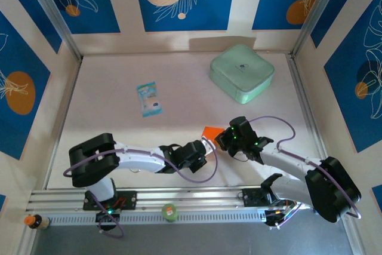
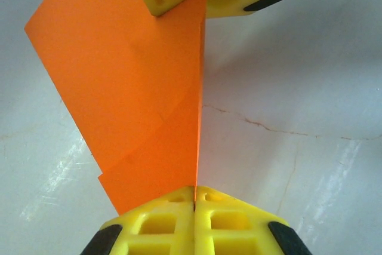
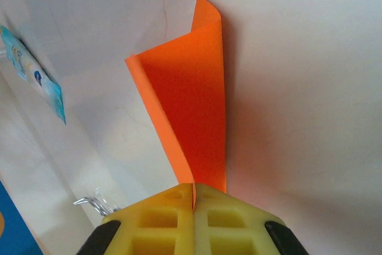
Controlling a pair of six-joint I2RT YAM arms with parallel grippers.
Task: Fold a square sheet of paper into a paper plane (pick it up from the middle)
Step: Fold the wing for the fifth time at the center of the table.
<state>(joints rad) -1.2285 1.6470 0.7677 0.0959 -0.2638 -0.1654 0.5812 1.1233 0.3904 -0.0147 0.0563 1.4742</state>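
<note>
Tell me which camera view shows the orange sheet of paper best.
The left wrist view: the orange sheet spreads wide there, creases visible, pinched by the left gripper below and the right gripper above. The right wrist view shows it folded over and foreshortened. The top view shows a small orange corner.

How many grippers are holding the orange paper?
2. Left gripper, jaws shut on one end of the paper; right gripper, jaws shut on the opposite end.
</note>
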